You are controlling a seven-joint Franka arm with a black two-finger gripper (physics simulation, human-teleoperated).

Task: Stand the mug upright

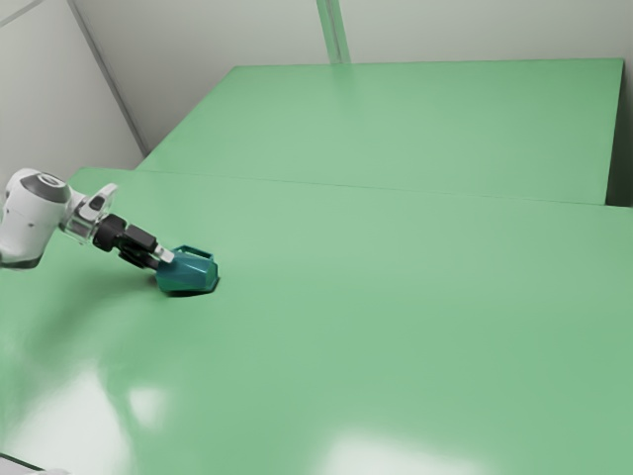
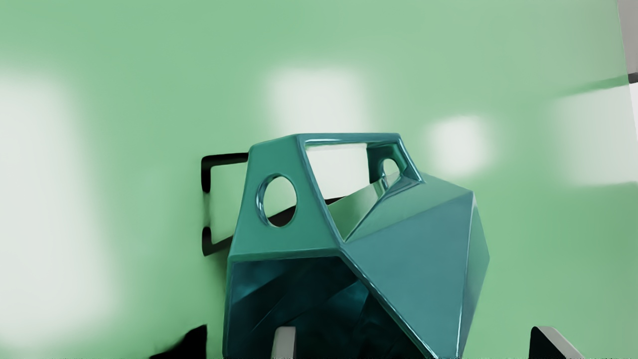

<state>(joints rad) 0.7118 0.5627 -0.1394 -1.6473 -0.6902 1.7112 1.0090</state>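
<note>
Mug (image 2: 413, 249) apparently rim-cropped in wrist view

Bright; white glare on table (image 1: 415, 297); dark shadow under mug (image 1: 188, 273).

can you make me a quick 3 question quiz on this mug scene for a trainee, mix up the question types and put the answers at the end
1. Multiple choice: near the mug, how is the end effector?
a) shut on the mug
b) open
c) shut, holding nothing

2. True or false: the mug is standing upright on its base.

3. Fill in the blank: in the exterior view, the arm comes in from the view's ____ side.

Key: 1. b; 2. false; 3. left
</note>
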